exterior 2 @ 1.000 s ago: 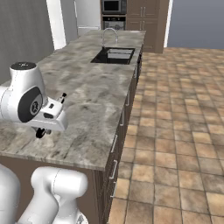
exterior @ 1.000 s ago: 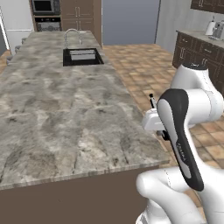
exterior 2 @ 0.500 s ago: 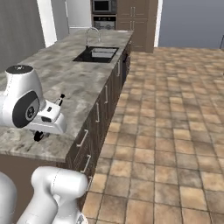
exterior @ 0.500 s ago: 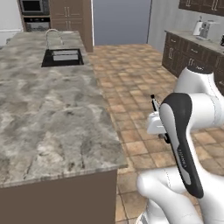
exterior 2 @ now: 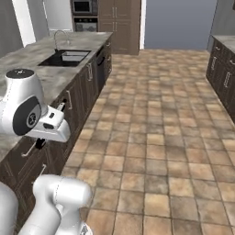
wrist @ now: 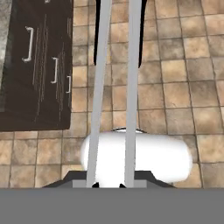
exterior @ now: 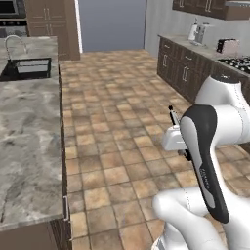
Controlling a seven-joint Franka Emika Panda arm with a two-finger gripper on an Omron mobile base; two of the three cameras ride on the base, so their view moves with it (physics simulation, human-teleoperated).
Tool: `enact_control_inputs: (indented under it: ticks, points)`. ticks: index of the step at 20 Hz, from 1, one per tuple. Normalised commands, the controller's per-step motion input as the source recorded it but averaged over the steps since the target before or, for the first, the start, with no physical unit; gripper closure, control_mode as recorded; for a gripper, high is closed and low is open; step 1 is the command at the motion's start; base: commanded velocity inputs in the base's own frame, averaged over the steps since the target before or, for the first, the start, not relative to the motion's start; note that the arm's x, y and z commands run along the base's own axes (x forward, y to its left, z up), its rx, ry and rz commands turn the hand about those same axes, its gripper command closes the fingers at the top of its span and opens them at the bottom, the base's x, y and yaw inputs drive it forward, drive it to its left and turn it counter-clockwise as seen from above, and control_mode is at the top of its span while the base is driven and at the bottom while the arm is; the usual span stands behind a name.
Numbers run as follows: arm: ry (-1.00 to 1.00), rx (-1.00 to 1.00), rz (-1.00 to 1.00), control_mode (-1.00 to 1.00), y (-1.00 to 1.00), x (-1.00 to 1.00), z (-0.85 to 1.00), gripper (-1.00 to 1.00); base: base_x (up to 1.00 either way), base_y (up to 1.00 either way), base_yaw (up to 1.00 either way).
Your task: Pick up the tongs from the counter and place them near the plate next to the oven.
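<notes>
Silver-grey tongs point(wrist: 114, 87) run straight out from the tool point(wrist: 108, 185), clamped between its closed tips, black ends farthest away. Beneath them lies brown tiled floor point(wrist: 175, 87); the marbled tabletop point(exterior: 27, 127) with its black sink point(exterior 2: 64, 57) stands well off to the tool's left.

Tan tiled floor point(exterior 2: 156, 137) — dark brown cabinets point(exterior: 183, 73), grey wall point(exterior 2: 181, 23)
</notes>
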Motion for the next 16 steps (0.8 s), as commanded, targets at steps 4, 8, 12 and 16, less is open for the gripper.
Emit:
enact_control_inputs:
  ticks: [4, 8, 12, 16]
  points:
    - [0.00, 0.00, 0.00, 1.00, 0.00, 0.00, 0.00, 1.00, 1.00, -0.60, 0.00]
    - [0.00, 0.00, 0.00, 1.00, 0.00, 0.00, 0.00, 1.00, 1.00, -0.42, 0.02]
    - [0.00, 0.00, 0.00, 1.00, 0.00, 0.00, 0.00, 1.00, 1.00, -0.37, 0.12]
    - [0.00, 0.00, 0.00, 1.00, 0.00, 0.00, 0.00, 1.00, 1.00, -0.35, 0.24]
